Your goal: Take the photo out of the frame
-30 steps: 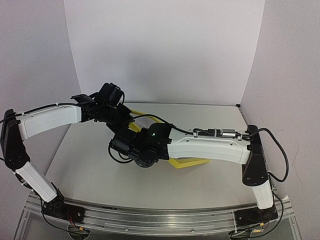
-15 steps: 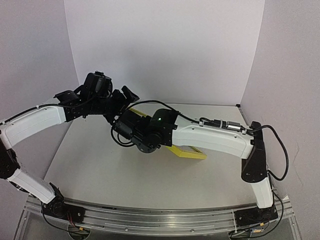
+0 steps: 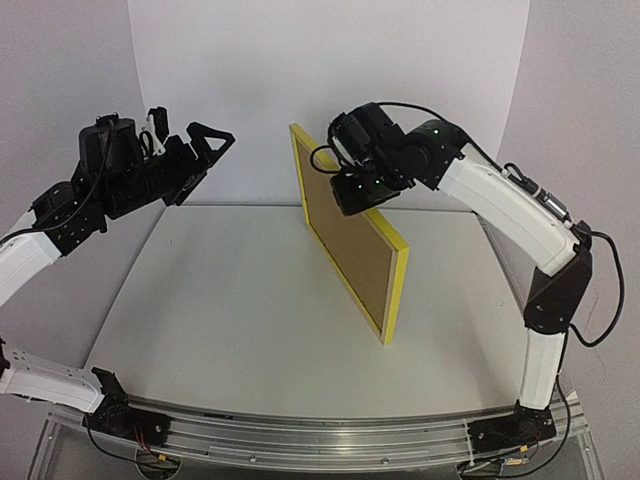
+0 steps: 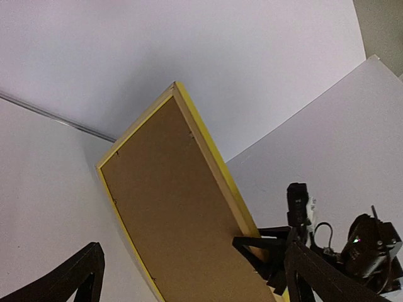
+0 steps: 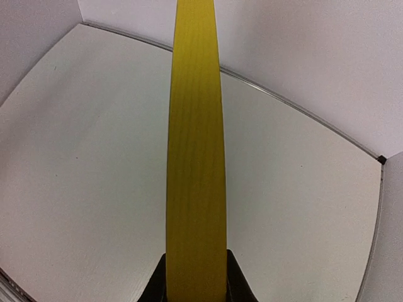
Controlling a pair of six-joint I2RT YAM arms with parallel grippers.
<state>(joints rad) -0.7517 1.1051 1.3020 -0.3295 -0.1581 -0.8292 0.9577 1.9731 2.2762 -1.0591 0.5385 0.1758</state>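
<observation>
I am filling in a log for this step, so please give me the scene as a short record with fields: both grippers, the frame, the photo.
left gripper: open, raised, apart from the frame
right gripper: shut on one edge of the frame
frame pose: held upright on edge over the table; whether its lowest corner touches cannot be told
side shown: the back, with the brown backing sheet in place
photo: not visible in any view
task state: photo not yet taken out, as far as the views show

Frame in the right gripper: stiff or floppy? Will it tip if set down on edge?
Likely stiff: the frame looks straight, pinched at one edge by the right gripper. Probably light, since that single pinch holds it upright. Its edge is thin, so stood alone it would likely tip.
</observation>
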